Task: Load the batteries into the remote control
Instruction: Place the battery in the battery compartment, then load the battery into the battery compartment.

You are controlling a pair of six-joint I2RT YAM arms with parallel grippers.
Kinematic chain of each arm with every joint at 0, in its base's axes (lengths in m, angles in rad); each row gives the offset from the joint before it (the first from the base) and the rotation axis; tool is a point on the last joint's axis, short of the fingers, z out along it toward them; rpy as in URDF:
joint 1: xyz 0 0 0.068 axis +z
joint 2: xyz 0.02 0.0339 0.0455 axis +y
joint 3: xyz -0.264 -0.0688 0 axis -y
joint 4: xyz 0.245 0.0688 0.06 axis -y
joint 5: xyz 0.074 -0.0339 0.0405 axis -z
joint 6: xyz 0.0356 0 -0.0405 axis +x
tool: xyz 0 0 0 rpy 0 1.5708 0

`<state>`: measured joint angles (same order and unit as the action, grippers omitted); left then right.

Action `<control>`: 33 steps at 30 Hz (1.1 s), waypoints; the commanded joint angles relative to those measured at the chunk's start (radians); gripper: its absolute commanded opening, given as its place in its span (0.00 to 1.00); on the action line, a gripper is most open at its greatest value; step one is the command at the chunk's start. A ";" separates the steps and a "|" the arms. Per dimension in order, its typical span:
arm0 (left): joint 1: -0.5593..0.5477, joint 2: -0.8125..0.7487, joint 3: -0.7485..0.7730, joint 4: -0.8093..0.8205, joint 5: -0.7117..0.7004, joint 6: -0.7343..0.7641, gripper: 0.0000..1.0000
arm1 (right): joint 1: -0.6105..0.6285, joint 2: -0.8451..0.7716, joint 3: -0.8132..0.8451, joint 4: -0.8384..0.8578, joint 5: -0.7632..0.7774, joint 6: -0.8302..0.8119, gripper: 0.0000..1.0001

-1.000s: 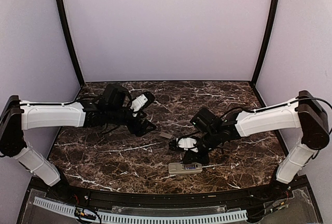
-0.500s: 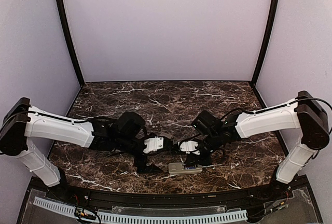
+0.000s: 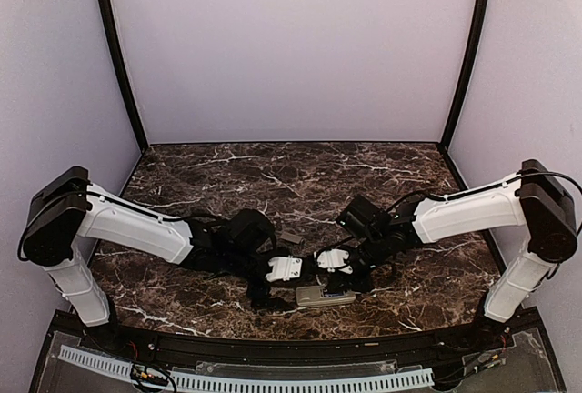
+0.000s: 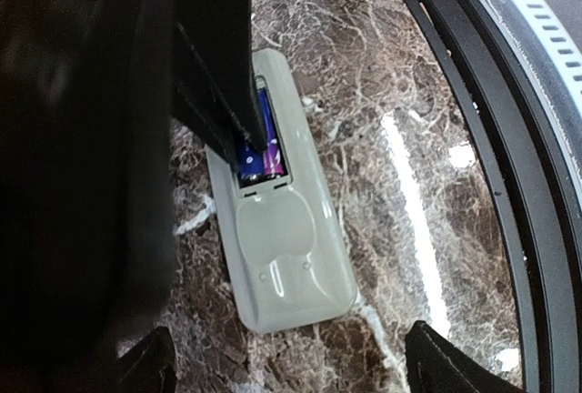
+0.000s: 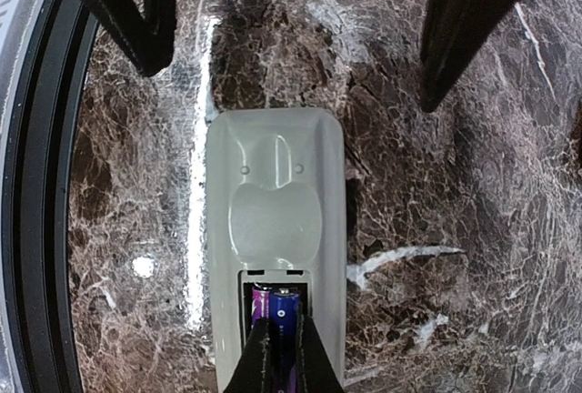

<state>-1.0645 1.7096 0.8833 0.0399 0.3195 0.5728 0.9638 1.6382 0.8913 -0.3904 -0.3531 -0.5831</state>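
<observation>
Lying back-up near the table's [image 5: 455, 229] front edge: remote control [image 5: 273, 220], bay uncovered, both batteries [image 5: 277, 307] inside. Right gripper [image 5: 277, 325]: jaws closed, empty, tips pressed onto the batteries, presumably to seat them. Left gripper [image 4: 296, 361]: jaws wide, empty, flanking the remote's end, presumably for steadying.

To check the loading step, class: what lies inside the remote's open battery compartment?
Two blue-purple batteries lie side by side in the remote control. The shut right gripper covers part of them, hiding their seating.
</observation>
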 commanded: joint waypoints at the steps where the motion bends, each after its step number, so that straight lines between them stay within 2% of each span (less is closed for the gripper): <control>1: -0.028 0.043 -0.019 0.011 -0.002 -0.008 0.86 | 0.020 0.029 -0.014 0.001 0.034 -0.001 0.00; 13: -0.034 0.035 -0.035 0.029 -0.004 -0.017 0.86 | 0.030 0.055 0.035 0.015 0.007 0.002 0.00; 20: -0.034 0.030 -0.037 0.031 -0.001 -0.015 0.86 | 0.030 0.030 0.037 -0.002 0.015 0.019 0.12; 33: -0.035 0.026 -0.031 0.018 -0.004 -0.008 0.87 | 0.030 -0.077 0.055 -0.011 -0.013 0.058 0.19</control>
<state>-1.0950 1.7355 0.8635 0.0879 0.3225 0.5652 0.9836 1.6093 0.9226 -0.4255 -0.3439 -0.5472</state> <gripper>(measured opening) 0.869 0.178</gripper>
